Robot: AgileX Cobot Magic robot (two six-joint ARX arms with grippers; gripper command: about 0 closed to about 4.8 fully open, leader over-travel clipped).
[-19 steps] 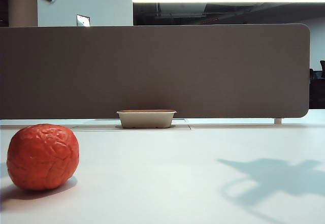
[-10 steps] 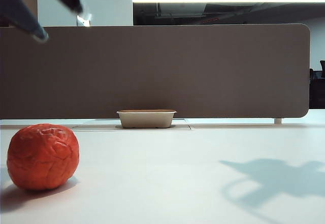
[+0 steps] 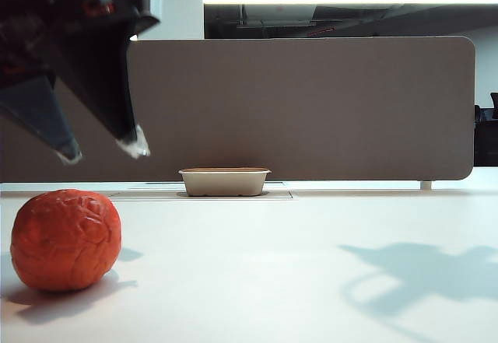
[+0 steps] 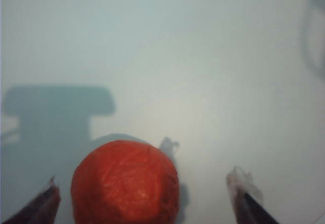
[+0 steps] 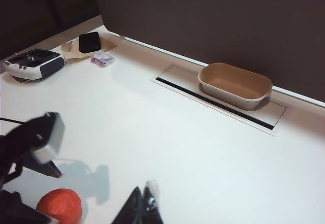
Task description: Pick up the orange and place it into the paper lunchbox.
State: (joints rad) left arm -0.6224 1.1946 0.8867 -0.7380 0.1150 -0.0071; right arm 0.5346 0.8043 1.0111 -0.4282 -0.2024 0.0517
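The orange (image 3: 66, 239) is a wrinkled reddish-orange ball resting on the white table at the near left. My left gripper (image 3: 101, 150) hangs just above it, open wide, with nothing held. In the left wrist view the orange (image 4: 124, 183) lies between the spread fingers of the left gripper (image 4: 144, 183), with a gap on each side. The paper lunchbox (image 3: 224, 181), a beige tray, stands empty at the back against the partition, also seen in the right wrist view (image 5: 231, 97). My right gripper (image 5: 143, 189) is shut and empty.
A dark partition panel (image 3: 311, 110) closes off the table's far edge. The lunchbox sits on a flat cable-slot plate (image 5: 213, 104). A grey handheld controller (image 5: 33, 64), a black phone-like slab (image 5: 90, 42) and a small purple wrapper (image 5: 101, 58) lie at the table's far corner.
My left gripper has come down from the upper left edge of the exterior view to just above the orange. The orange and the lunchbox have not moved.
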